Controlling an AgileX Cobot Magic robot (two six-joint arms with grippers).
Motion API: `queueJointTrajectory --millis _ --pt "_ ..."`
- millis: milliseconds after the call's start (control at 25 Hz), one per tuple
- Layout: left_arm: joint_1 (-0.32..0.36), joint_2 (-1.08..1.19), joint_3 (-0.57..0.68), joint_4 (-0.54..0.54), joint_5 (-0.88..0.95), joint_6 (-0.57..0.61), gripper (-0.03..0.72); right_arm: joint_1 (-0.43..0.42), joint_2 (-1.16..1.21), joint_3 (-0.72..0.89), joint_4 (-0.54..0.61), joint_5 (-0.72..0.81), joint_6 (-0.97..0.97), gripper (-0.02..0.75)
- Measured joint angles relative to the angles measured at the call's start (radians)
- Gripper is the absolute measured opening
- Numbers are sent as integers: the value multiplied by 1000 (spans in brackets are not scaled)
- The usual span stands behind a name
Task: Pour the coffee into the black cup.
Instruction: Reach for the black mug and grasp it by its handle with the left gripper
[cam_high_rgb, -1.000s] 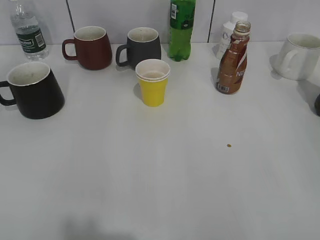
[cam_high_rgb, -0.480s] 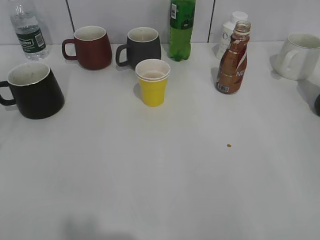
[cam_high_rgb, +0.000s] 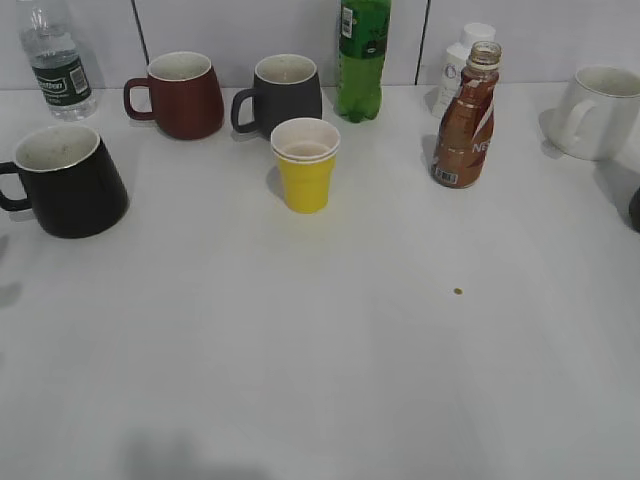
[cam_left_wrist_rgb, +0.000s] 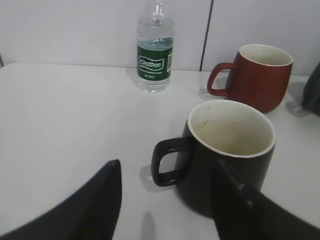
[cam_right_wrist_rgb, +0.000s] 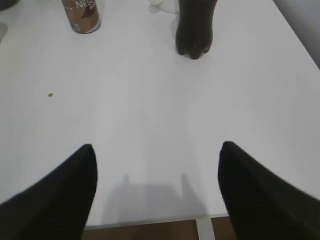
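Observation:
The black cup (cam_high_rgb: 68, 182) stands upright at the left of the white table, empty, white inside, handle to the left. In the left wrist view it (cam_left_wrist_rgb: 227, 155) is close ahead, and my left gripper (cam_left_wrist_rgb: 167, 172) is open with its fingertips either side of the handle, not touching it. The brown Nescafe coffee bottle (cam_high_rgb: 466, 118) stands upright and uncapped at the back right; its base shows in the right wrist view (cam_right_wrist_rgb: 81, 15). My right gripper (cam_right_wrist_rgb: 156, 152) is open and empty near the table's front edge. Neither gripper shows in the exterior view.
At the back stand a water bottle (cam_high_rgb: 56, 62), a maroon mug (cam_high_rgb: 182, 95), a dark grey mug (cam_high_rgb: 284, 94), a green bottle (cam_high_rgb: 362, 58) and a white bottle (cam_high_rgb: 455, 62). A yellow cup (cam_high_rgb: 306, 165) stands mid-table, a white mug (cam_high_rgb: 600, 112) far right. A dark bottle (cam_right_wrist_rgb: 195, 27) stands ahead of my right gripper.
Nothing on the table has moved. A faint shadow has appeared at the left edge of the exterior view, below the black cup.

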Motion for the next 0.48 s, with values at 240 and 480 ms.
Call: queueJointTrajectory --millis 240,480 --pt "-1 164 0 0 -181 0 435 0 0 0 0 0 1 589" --pt "-1 321 0 0 -312 0 435 0 0 0 0 0 1 589"
